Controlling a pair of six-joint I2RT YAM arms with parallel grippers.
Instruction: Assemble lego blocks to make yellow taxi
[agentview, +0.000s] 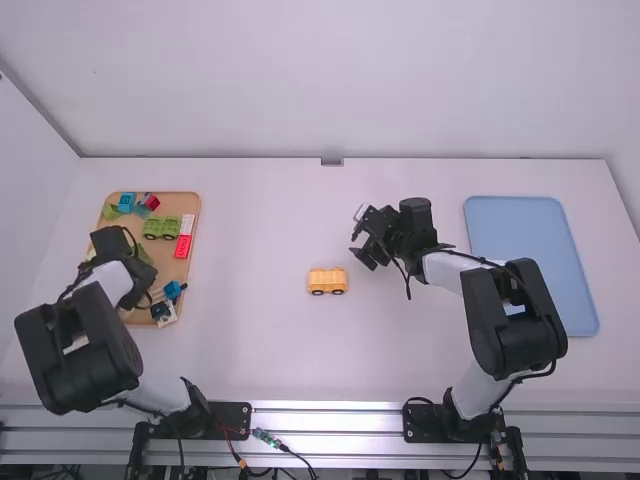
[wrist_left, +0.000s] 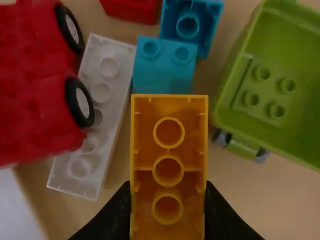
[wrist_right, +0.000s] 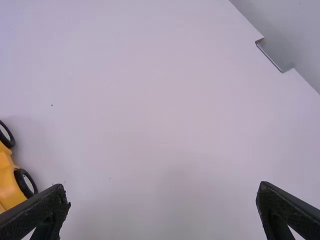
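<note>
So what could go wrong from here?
The orange plastic brick in the left claw shows its hollow underside to the wrist camera, so it may need turning before it can attach.

The yellow wheeled car base sits unheld on its wheels and could roll when pressed; the open right claw isn't bracing it.

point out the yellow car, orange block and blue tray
yellow car (agentview: 327, 280), high view, on its body
orange block (wrist_left: 168, 171), left wrist view, middle tube on its underside
blue tray (agentview: 525, 235), high view, bare floor
</note>
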